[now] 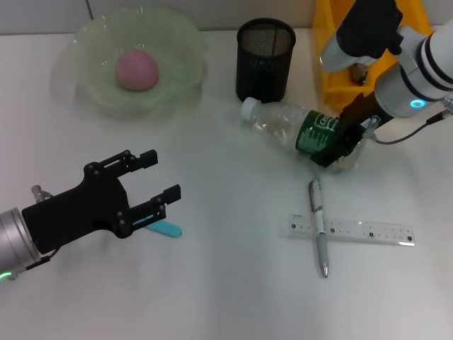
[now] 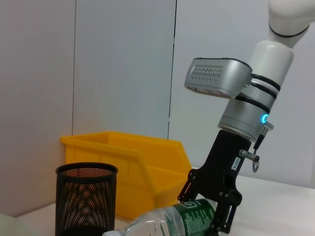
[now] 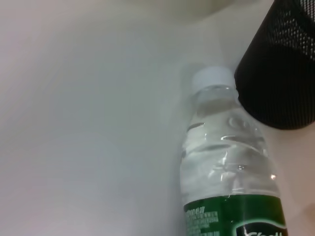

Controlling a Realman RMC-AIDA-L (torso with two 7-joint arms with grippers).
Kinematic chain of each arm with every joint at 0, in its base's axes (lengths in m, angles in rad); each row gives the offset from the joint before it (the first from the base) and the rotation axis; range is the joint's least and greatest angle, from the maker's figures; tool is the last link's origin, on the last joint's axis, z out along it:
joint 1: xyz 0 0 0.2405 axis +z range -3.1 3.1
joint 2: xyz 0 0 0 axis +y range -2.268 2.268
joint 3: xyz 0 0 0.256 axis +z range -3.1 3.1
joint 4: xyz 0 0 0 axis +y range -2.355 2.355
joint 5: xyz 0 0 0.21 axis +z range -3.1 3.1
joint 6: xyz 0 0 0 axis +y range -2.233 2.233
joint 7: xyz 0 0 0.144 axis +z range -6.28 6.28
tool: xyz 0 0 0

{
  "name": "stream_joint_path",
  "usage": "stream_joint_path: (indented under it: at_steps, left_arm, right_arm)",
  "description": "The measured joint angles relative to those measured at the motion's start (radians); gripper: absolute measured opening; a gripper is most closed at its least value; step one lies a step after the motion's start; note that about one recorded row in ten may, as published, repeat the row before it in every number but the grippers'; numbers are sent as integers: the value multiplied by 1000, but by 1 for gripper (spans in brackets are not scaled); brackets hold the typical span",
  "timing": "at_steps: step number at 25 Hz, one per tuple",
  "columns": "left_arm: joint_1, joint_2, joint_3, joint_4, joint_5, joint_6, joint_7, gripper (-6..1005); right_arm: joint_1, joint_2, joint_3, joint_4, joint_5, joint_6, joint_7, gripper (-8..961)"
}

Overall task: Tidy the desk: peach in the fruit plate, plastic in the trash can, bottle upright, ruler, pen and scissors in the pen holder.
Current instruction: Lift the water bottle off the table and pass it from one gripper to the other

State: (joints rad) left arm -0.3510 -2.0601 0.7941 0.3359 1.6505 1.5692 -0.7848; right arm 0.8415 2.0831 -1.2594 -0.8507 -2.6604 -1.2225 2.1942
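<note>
Right gripper fingers grasping one bottle; left gripper fingers released; one pen, one ruler.

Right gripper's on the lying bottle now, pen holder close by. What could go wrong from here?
1. The right gripper straddles the bottle at its green label, near the base end; swinging it upright could sweep the white cap into the pen holder, which stands right beside it.
2. The clear plastic looks smooth, so the bottle may slip or rotate in the jaws during the lift.
3. The pen and ruler lie just in front; a dropped bottle could scatter them.
</note>
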Motion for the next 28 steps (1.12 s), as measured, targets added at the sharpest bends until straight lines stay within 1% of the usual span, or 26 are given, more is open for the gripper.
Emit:
stream_joint_path:
  at_steps: [14, 21, 28]
  left_arm:
    - [-5, 1, -9, 8, 0, -3, -1, 691]
    - [-6, -2, -12, 12, 0, 4, -10, 690]
    - [-13, -3, -18, 14, -5, 18, -25, 690]
  right_arm:
    - [-33, -3, 11, -34, 85, -20, -63, 766]
    - [-87, -3, 12, -102, 168, -30, -109, 767]
    - [-144, -4, 35, -153, 260, -49, -170, 767]
